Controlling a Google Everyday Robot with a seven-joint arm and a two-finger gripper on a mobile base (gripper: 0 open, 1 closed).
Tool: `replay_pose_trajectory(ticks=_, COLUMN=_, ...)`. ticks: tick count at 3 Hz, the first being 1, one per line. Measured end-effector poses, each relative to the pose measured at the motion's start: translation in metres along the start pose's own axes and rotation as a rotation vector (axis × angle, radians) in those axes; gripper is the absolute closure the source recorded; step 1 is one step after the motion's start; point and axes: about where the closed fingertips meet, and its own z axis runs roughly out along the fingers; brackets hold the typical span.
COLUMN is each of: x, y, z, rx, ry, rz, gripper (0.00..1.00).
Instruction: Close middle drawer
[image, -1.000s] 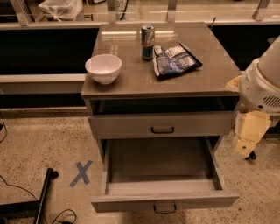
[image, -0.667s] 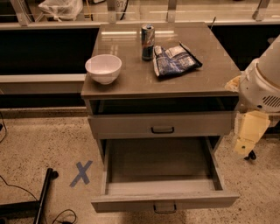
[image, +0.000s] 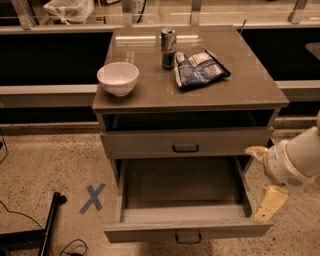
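The middle drawer (image: 187, 231) is pulled far out of the grey cabinet, and its empty inside shows. Its small black loop handle (image: 188, 238) is at the centre of the front, near the bottom edge of the view. The top drawer (image: 150, 142) above it, with a like handle, looks nearly shut. The lowest drawer is hidden under the open one. My gripper (image: 270, 202), on the white arm (image: 295, 162), hangs pointing down just outside the open drawer's right front corner. I cannot tell whether it touches the drawer.
The cabinet top (image: 250, 85) bears a white bowl (image: 118, 77), a can (image: 168, 48) and a blue snack bag (image: 200, 69). A blue tape X (image: 93, 197) marks the floor at left. A black stand leg (image: 47, 227) and cables lie at bottom left.
My arm and gripper have dropped from beside the top drawer's right end down to the open drawer's right front corner. The drawer has not visibly moved.
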Motion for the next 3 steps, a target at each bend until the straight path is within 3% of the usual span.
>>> replay_pose_trajectory(ticks=1, x=0.008, y=-0.006, z=0.0, rx=0.061, ry=-0.129, rz=-0.052, gripper=0.0)
replay_pose_trajectory(ticks=2, x=0.008, y=-0.008, z=-0.001, rx=0.07, ry=-0.14, rz=-0.125, gripper=0.0)
replay_pose_trajectory(ticks=3, x=0.017, y=-0.014, z=0.019, rx=0.036, ry=-0.177, rz=-0.121, gripper=0.0)
